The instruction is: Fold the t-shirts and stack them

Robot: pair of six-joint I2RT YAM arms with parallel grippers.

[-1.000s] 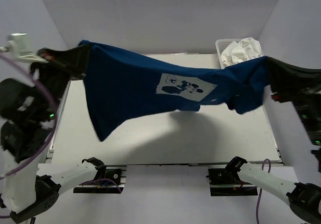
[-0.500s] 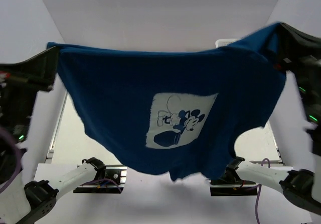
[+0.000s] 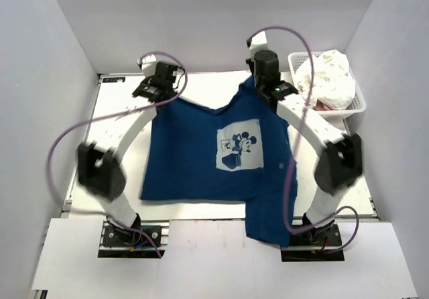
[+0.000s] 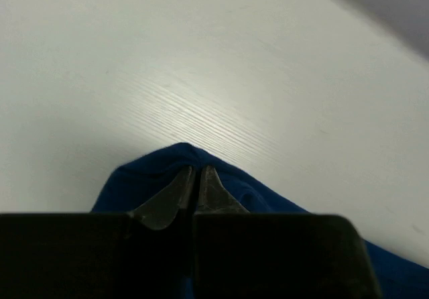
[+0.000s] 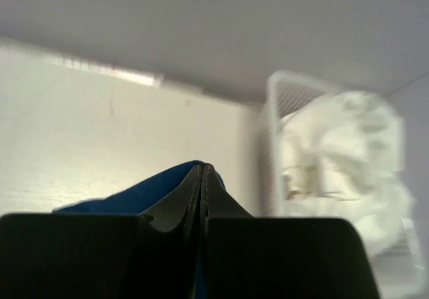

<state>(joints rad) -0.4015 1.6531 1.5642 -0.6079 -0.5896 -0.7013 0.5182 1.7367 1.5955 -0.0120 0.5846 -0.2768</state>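
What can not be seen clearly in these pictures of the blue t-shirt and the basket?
- Top view: the right arm covers part of the navy t-shirt's right edge.
- Right wrist view: the basket and white cloth are blurred.
- Left wrist view: the body of the left gripper hides most of the shirt.

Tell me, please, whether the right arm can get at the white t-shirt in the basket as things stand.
Probably not yet: the right gripper is shut on a far corner of the navy t-shirt. The white t-shirt in the basket lies beside it, with nothing between.
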